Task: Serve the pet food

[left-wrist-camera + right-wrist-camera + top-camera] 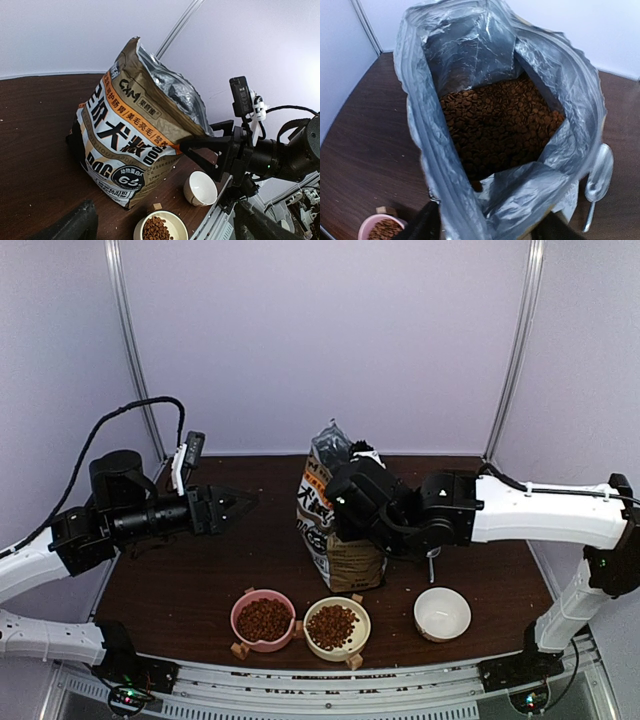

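Note:
The pet food [500, 120] fills the open kraft bag [335, 540], which stands upright mid-table. More kibble lies in a pink bowl [263, 620] and a cream bowl [335, 627]; the cream bowl also shows in the left wrist view [156, 229]. A white bowl [442, 613] is empty. My right gripper [340, 502] is closing over the bag's mouth; in the right wrist view it [487, 230] has its fingers on either side of the bag's near lip. My left gripper [235, 505] is open and empty, left of the bag, pointing at it.
A shiny metal scoop [599, 175] lies on the table beside the bag, on its right. The three bowls stand in a row near the table's front edge. Pale walls enclose the back and sides. The right arm [260, 155] reaches in from the right.

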